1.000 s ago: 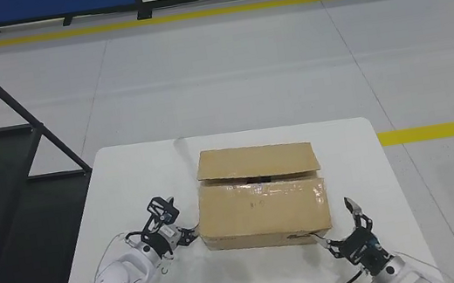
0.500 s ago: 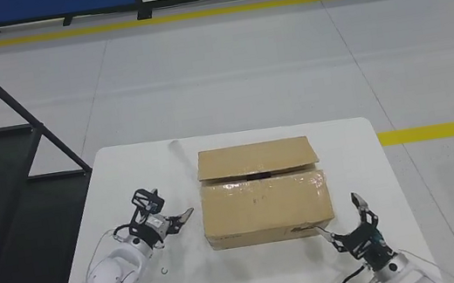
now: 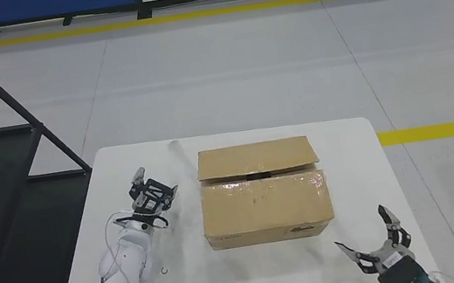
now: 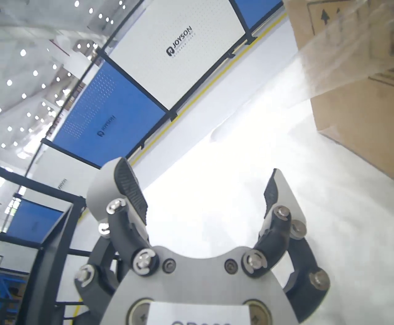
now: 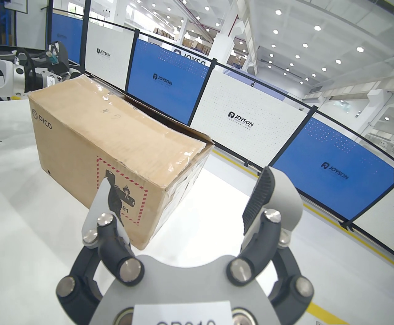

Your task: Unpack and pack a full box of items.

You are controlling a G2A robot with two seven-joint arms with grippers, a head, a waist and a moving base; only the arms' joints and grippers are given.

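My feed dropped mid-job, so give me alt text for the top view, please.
A cardboard box with its flaps down sits in the middle of the white table, touched by neither gripper. The left gripper is open beside the box's left end; the right gripper is open off its near right corner.

The box (image 3: pixel 263 193) blocks mid-tabletop (image 3: pixel 349 158). Bare lanes run at its three, six and nine o'clock, with a narrower strip at twelve.
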